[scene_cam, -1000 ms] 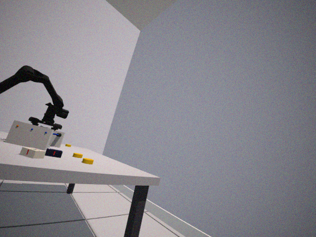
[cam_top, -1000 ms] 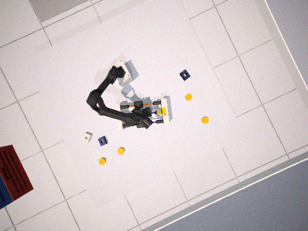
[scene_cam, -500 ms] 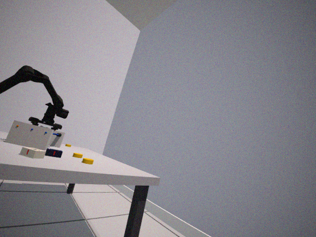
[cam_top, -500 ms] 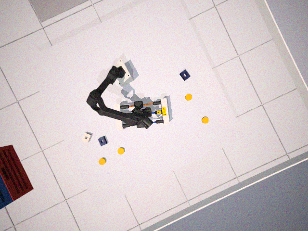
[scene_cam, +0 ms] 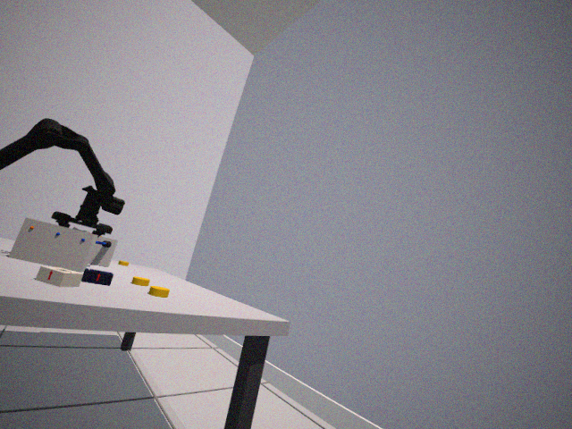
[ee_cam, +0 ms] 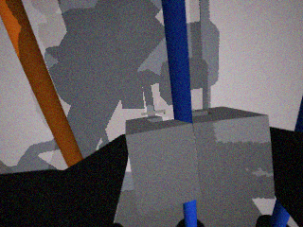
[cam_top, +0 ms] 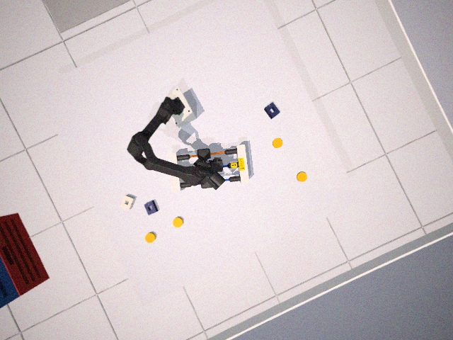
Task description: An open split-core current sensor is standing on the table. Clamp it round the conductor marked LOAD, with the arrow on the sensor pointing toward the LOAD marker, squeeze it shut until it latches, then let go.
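Claw point(cam_top: 210, 167) point(scene_cam: 82, 227) point(ee_cam: 176, 132) closed on grey sensor point(scene_cam: 83, 229) point(ee_cam: 163, 165), fingers at both sides. Sensor sits around middle blue cable point(cam_top: 225, 166) point(scene_cam: 57, 234) point(ee_cam: 177, 61), above table point(cam_top: 233, 237) point(scene_cam: 194, 311), halves meeting at thin seam; cannot tell if latched. Arrow direction unclear. Orange cable point(cam_top: 217, 154) point(scene_cam: 31, 228) point(ee_cam: 44, 90) apart from sensor. Yellow marker point(cam_top: 241, 163) at cable's end.
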Motion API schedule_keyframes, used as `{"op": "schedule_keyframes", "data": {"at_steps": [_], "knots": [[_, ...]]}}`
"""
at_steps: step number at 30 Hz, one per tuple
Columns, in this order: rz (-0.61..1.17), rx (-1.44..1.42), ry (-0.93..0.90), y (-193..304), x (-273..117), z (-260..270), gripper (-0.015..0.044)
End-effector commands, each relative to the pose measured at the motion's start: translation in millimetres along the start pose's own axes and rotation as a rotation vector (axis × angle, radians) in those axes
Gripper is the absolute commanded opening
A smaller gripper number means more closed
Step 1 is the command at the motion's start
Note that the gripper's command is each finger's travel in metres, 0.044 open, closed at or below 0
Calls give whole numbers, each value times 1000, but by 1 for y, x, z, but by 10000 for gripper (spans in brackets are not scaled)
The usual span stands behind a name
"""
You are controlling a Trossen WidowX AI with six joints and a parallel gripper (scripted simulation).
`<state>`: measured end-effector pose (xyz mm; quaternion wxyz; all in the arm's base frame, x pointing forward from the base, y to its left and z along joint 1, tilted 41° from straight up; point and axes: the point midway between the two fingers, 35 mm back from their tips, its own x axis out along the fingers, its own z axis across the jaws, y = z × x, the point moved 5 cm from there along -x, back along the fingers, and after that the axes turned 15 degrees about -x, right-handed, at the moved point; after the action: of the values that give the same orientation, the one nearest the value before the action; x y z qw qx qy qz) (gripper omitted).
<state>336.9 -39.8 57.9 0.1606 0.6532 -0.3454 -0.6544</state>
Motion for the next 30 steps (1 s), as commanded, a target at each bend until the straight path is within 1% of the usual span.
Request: {"op": "schedule_keyframes", "data": {"at_steps": [1,2,30], "knots": [[-25,-7,21,-8,-8,-1,0],[0,0,0,0,0,0,0],[0,0,0,0,0,0,0]]}}
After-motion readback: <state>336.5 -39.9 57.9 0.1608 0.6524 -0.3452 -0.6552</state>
